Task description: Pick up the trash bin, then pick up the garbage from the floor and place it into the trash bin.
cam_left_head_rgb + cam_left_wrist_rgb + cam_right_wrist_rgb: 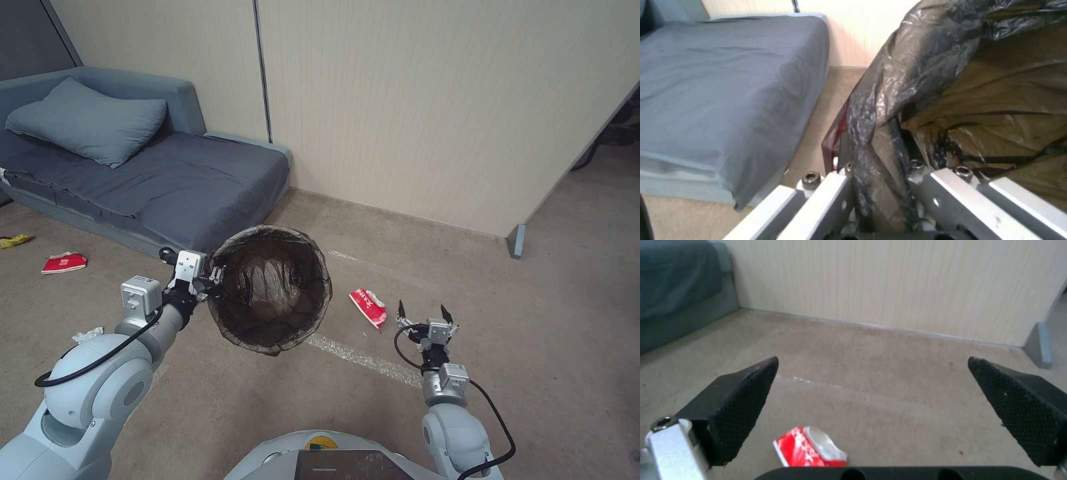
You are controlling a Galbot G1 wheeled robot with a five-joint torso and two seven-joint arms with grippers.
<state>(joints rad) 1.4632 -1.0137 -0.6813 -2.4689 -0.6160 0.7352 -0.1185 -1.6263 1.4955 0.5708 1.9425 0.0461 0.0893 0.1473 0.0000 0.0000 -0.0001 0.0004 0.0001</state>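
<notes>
My left gripper [215, 275] is shut on the rim of the trash bin [273, 288] and holds it off the floor, its mouth tilted toward me. A dark bag [889, 100] lines the bin and folds over the rim between the fingers [826, 193]. My right gripper [424, 312] is open above the carpet, just right of a red-and-white wrapper [369, 307]. In the right wrist view that wrapper [811, 448] lies below and between the spread fingers [742, 396]. More garbage lies at the left: a red-and-white packet [64, 263], a yellow packet [15, 241] and a crumpled white tissue [88, 334].
A grey sofa bed [153, 173] with a pillow [87, 121] stands at the back left, close to the bin. A beige panel wall [433, 107] runs behind, ending at a grey foot [516, 240]. Pale tape strips [363, 359] cross the tan carpet.
</notes>
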